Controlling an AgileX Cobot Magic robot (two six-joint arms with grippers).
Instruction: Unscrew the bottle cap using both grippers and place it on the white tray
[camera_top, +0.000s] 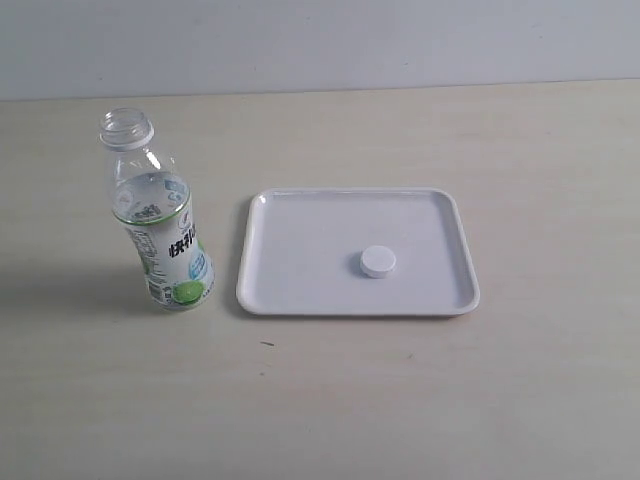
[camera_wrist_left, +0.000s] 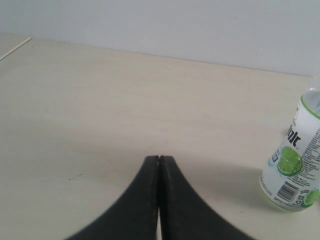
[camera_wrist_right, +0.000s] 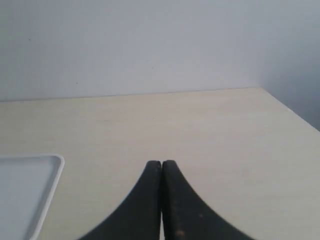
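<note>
The clear bottle (camera_top: 160, 225) stands upright at the left of the table, its neck open with no cap on it. Its lower part (camera_wrist_left: 295, 165) also shows in the left wrist view. The white bottle cap (camera_top: 378, 261) lies on the white tray (camera_top: 300, 290), near the tray's middle. A corner of that tray (camera_wrist_right: 30, 200) appears in the right wrist view. My left gripper (camera_wrist_left: 159, 159) is shut and empty, well apart from the bottle. My right gripper (camera_wrist_right: 161, 163) is also shut with nothing in it. Neither gripper shows in the exterior view.
The pale wooden table (camera_top: 400, 400) stretches around the bottle and tray, with a plain wall behind. The table's far right corner (camera_wrist_right: 262, 90) shows in the right wrist view.
</note>
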